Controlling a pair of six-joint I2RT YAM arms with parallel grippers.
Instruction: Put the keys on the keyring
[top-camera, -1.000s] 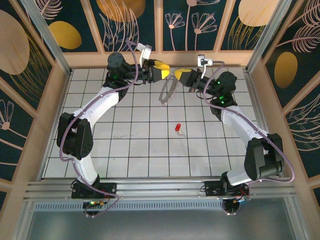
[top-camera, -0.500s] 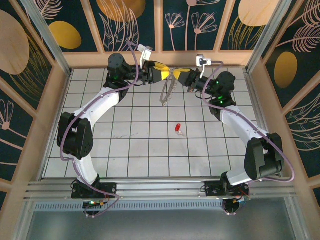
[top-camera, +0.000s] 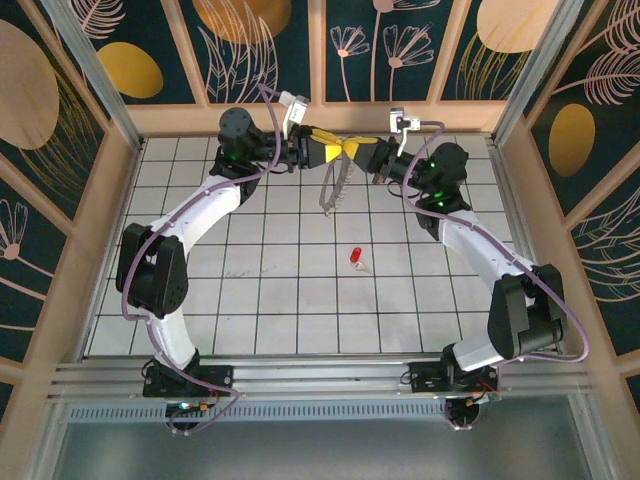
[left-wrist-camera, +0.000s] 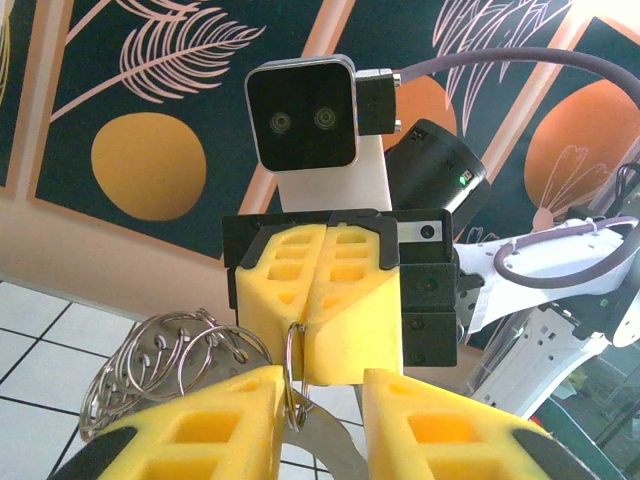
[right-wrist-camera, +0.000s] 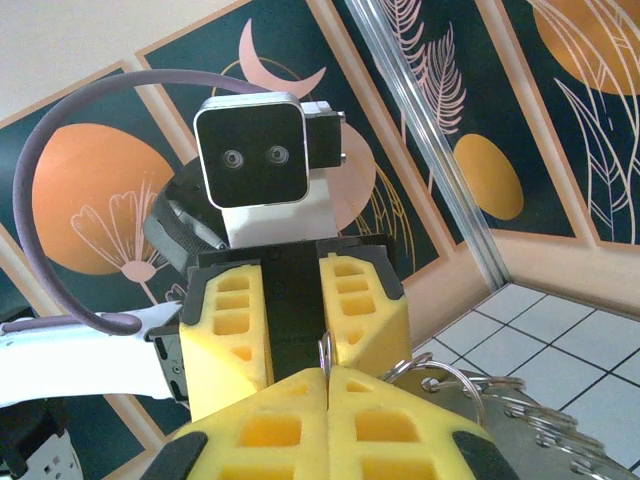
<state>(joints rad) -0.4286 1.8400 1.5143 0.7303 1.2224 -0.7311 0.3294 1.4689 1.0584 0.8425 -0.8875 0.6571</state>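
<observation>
- Two grippers meet above the far edge of the table in the top view, with the keyring dangling beneath them. The red-headed key lies flat, well apart from the ring, towards the arm bases, blade seemingly pointing near-right.
- Left wrist: the left gripper is spread, ring wire loose in its gap, and it is closing to take hold of the ring.
- Right wrist: the right gripper is clenched on the keyring.

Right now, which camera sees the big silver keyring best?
The top external view. It shows the whole length of the keyring, hanging from the right gripper. The left wrist view shows some of its coils close up beside the yellow fingers. The right wrist view shows a few coils at the lower right.
</observation>
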